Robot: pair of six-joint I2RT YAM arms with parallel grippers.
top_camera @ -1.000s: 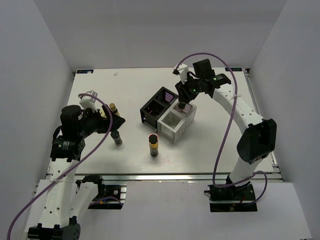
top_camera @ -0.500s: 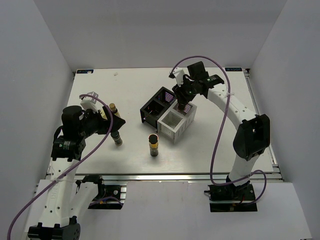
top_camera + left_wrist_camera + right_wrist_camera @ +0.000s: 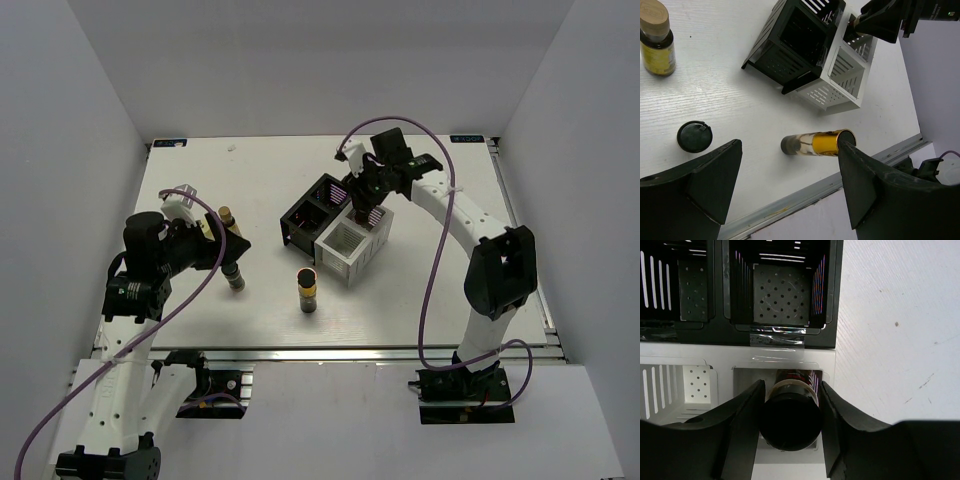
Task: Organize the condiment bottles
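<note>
Your right gripper (image 3: 790,390) is clamped just under the cap (image 3: 790,422) of a stiff, probably slippery bottle (image 3: 795,376), so hold there; your left gripper (image 3: 789,147) gapes empty.

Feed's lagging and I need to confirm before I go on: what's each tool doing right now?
Left tool: open, holding nothing.
Right tool: closed on a bottle at the rack's white compartment.

Top camera sits high behind the arms, facing down at white desk (image 3: 200,170); both wrist cameras view the black-and-white square-compartment plastic rack (image 3: 300,225) close.
</note>
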